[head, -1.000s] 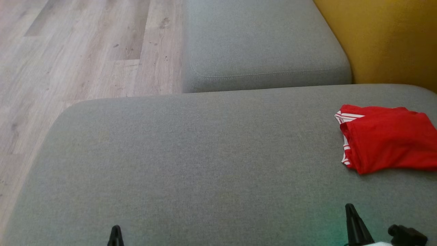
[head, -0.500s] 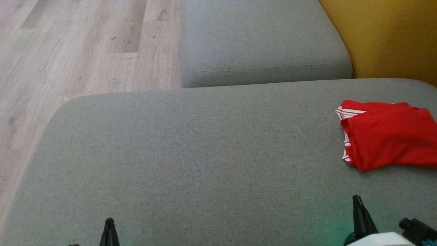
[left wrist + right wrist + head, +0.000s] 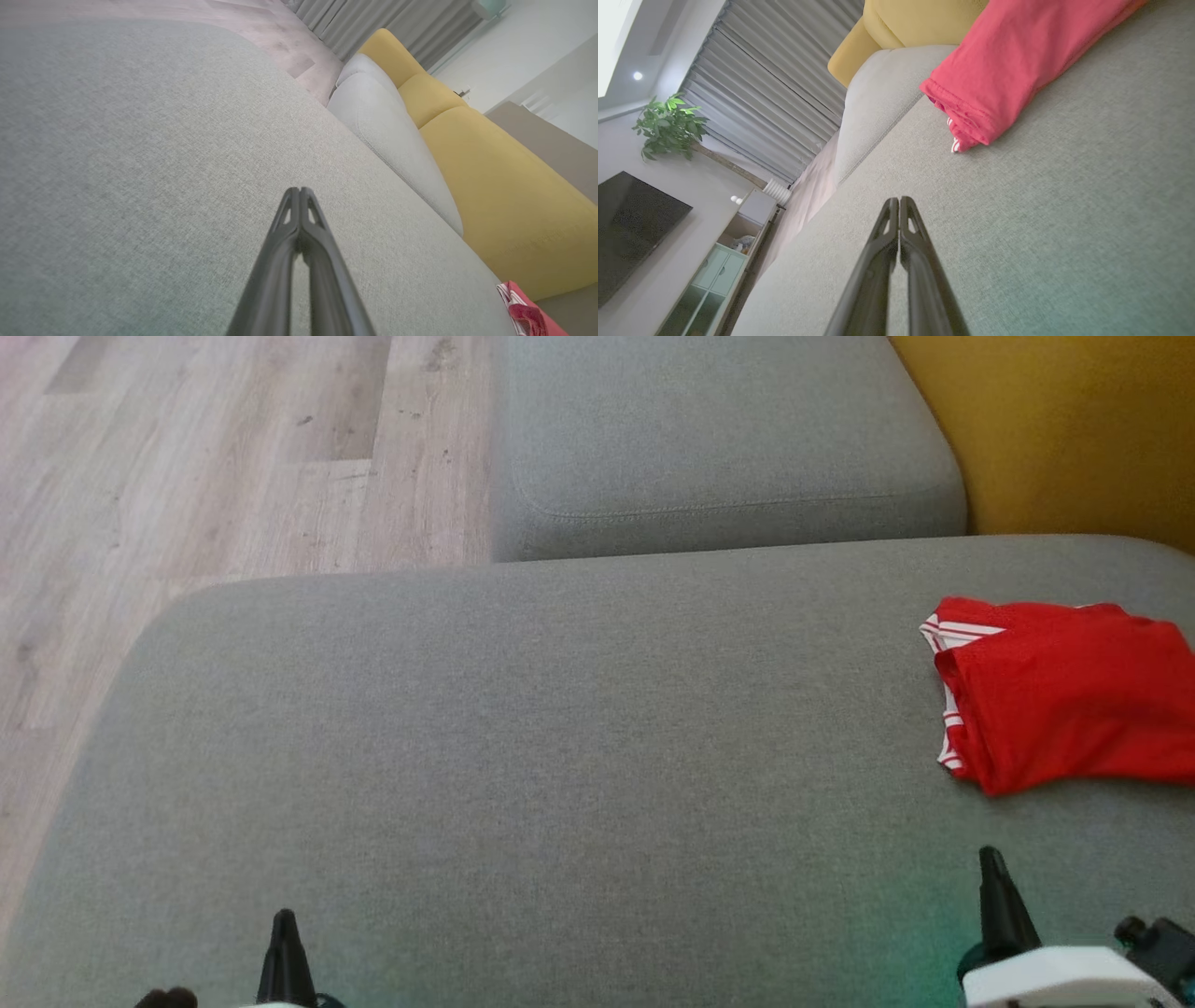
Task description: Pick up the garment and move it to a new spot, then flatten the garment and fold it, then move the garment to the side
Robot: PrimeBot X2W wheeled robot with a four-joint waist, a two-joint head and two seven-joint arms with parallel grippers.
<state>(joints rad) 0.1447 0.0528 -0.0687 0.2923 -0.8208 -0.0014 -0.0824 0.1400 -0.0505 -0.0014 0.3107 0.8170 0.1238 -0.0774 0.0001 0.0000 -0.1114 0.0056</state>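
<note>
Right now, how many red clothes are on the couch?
1. The red garment lies at the right of the gray cushion, ahead of the right gripper. More could hide past the edge.

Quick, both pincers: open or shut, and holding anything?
Left pincer: shut, empty, over the grey fabric sofa cushion.
Right pincer: shut, empty, apart from the folded red cloth garment with white stripes.

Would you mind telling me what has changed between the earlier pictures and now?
The head camera has shifted, so the whole scene sits higher in its view. The left gripper and right gripper have also edged a little further forward over the sofa cushion, both shut and empty. Nothing was grasped or released. The red garment lies where it was, folded at the cushion's right.
</note>
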